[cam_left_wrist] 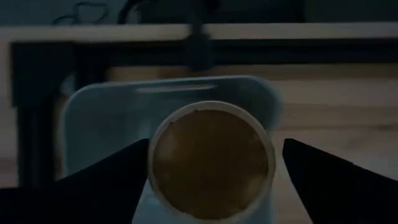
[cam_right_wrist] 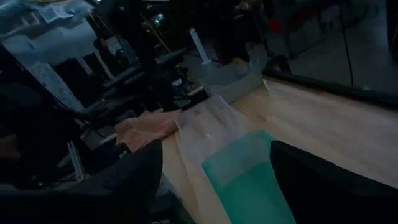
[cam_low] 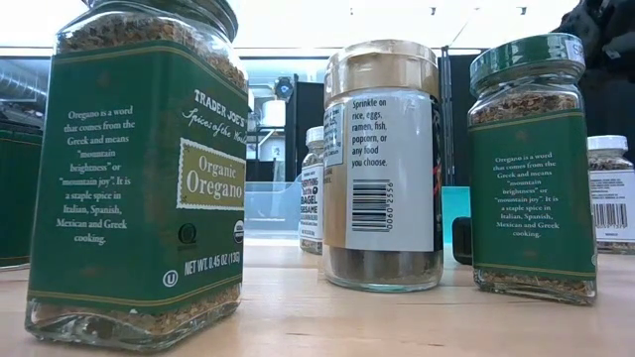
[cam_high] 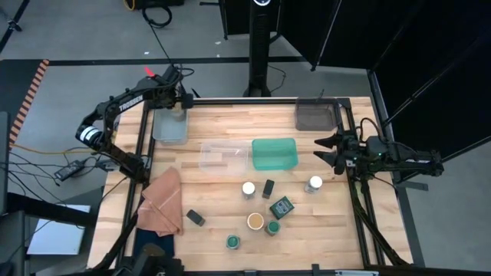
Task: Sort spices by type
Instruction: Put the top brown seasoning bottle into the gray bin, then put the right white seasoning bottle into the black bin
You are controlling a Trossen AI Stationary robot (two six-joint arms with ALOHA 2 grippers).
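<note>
Wooden table [cam_high: 222,192] on grey floor, black curtains behind. Left gripper [cam_high: 181,102] above grey tray [cam_high: 169,127] at back left corner, fingers spread, tan-lidded jar [cam_left_wrist: 210,160] between them in tray. Right gripper [cam_high: 325,149] spread, empty, near right edge. Other spice jars [cam_high: 261,207] grouped toward front edge.

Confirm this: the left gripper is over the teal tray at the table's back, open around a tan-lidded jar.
Wrong tray. The left gripper is over the grey tray at the table's back left, not the teal tray, as the high view shows. Its fingers do stand open either side of the tan-lidded jar.
</note>
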